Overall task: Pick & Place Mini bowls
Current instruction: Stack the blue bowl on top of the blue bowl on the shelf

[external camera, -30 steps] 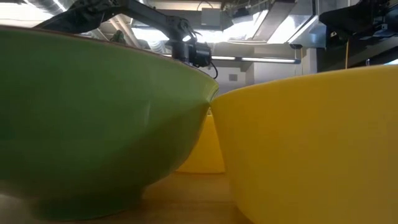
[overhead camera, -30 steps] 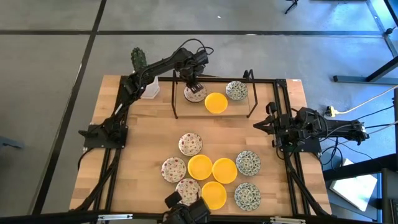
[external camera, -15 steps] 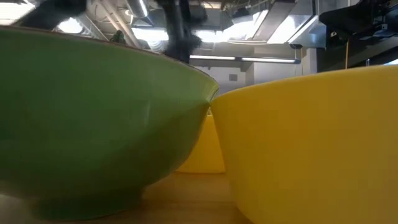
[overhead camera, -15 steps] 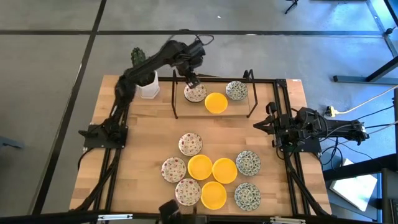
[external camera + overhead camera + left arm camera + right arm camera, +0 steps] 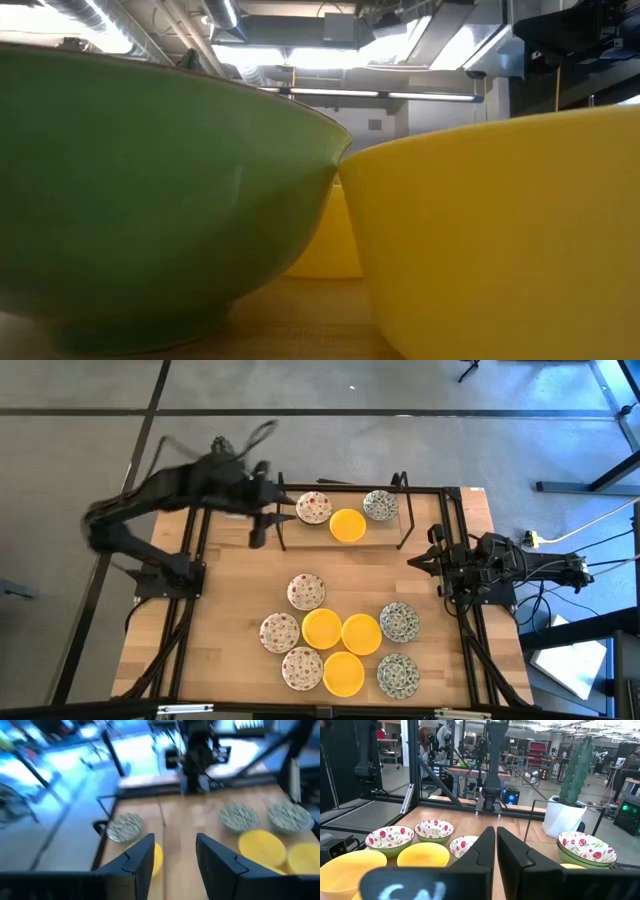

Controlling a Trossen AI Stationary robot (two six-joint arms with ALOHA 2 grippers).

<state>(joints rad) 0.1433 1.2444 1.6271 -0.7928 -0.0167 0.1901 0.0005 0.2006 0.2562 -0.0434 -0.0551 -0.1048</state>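
Observation:
Mini bowls sit inside a black wire frame at the far edge: two stacked red-specked [image 5: 313, 507], yellow [image 5: 347, 525], grey-green [image 5: 380, 505]. Several more stand on their bases in a cluster near the near edge: red-specked [image 5: 306, 591], yellow [image 5: 322, 628], grey-green [image 5: 399, 622]. My left gripper [image 5: 278, 510] is blurred, above the table just left of the frame, and holds nothing; its fingers stand open [image 5: 175, 862]. My right gripper [image 5: 496, 845] is shut and empty, with its arm [image 5: 470, 570] parked at the right edge.
The black wire frame [image 5: 402, 510] rings the far bowls. A cactus in a white pot [image 5: 561, 817] stands at the far left corner. In the low view a green bowl wall [image 5: 150, 190] and a yellow one [image 5: 500, 230] fill the picture. Bare wood lies mid-table [image 5: 240, 575].
My left gripper has drawn away from the red-specked bowls in the frame, and the arm has swung fast toward the table's left edge. It has dropped out of the low view. The red-specked bowls stay in the frame. The right arm has kept still.

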